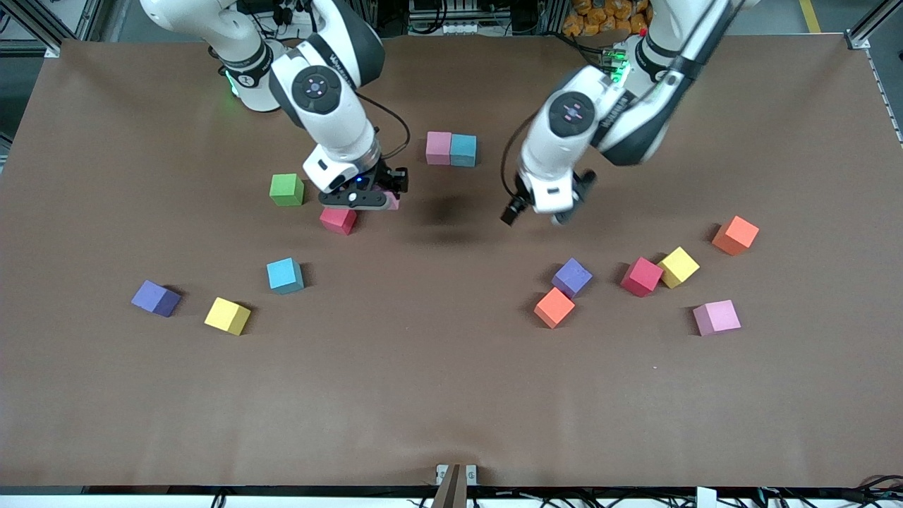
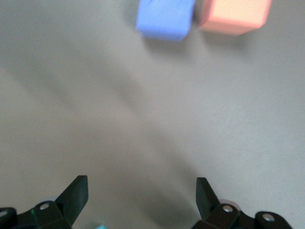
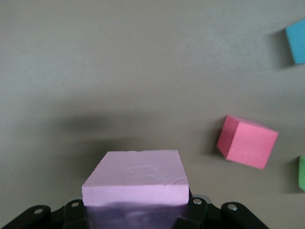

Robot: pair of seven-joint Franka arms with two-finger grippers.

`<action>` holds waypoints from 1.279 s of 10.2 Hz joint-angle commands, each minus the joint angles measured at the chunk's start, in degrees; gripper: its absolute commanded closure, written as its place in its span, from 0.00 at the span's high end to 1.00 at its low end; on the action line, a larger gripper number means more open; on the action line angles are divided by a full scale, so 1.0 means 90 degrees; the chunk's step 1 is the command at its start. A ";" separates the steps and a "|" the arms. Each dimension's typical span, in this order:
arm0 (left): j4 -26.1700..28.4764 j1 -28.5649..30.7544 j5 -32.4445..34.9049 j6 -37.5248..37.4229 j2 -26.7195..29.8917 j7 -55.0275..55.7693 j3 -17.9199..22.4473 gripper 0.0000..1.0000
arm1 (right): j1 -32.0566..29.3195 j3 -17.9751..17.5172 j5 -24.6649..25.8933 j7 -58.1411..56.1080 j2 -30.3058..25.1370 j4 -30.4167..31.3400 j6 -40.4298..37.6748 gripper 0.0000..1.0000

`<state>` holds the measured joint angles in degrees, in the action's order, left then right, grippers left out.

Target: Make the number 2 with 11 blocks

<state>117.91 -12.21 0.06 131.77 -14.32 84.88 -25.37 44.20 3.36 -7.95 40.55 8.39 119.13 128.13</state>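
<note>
While the number 2 stands at only two cubes, a pink block [image 1: 438, 147] touching a light blue block [image 1: 463, 149] toward the robots' bases at mid-table, I judge its top row one pink short. Item held: second pink block [image 3: 136, 179], clamped in my right gripper [image 1: 359, 200], carried well above the table just beside a red block [image 1: 338, 219] and near the green cube [image 1: 287, 189], which is not wanted; I take this pink to be bound for the free end of that row. Item idle: my left gripper [image 1: 543, 212], jaws spread wide and empty, hanging over bare table with a purple block [image 2: 165, 19] and an orange block [image 2: 234, 15] showing ahead of it. Stock toward the left arm's end: another red block [image 1: 641, 276] touching a yellow block [image 1: 679, 267], an orange [image 1: 735, 235], a further pink [image 1: 717, 317]. Stock toward the right arm's end, nearer the front camera: light blue [image 1: 285, 275], yellow [image 1: 227, 315], purple [image 1: 155, 298]. All loose cubes lie well apart from the row, so nine places remain unfilled.
</note>
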 commanded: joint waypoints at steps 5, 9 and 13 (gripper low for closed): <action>-0.0640 -0.0039 0.1112 -0.0149 -0.0732 -0.4492 0.1003 1.00 | 0.1006 0.0076 -0.0054 0.0661 0.1009 -0.0482 0.0665 0.53; -0.0932 -0.0030 0.1525 -0.0129 -0.1133 -0.6837 0.1003 1.00 | 0.1406 0.0086 -0.0064 0.0982 0.1634 -0.1126 0.0636 0.53; -0.0825 -0.0059 0.1536 -0.0129 -0.1192 -0.9114 0.1003 1.00 | 0.2119 0.0271 -0.0054 0.1510 0.2211 -0.1595 0.0666 0.53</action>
<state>110.92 -12.39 12.54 131.40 -25.04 8.04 -16.41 60.82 4.30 -7.95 52.24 25.87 107.97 134.51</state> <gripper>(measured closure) 0.000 0.366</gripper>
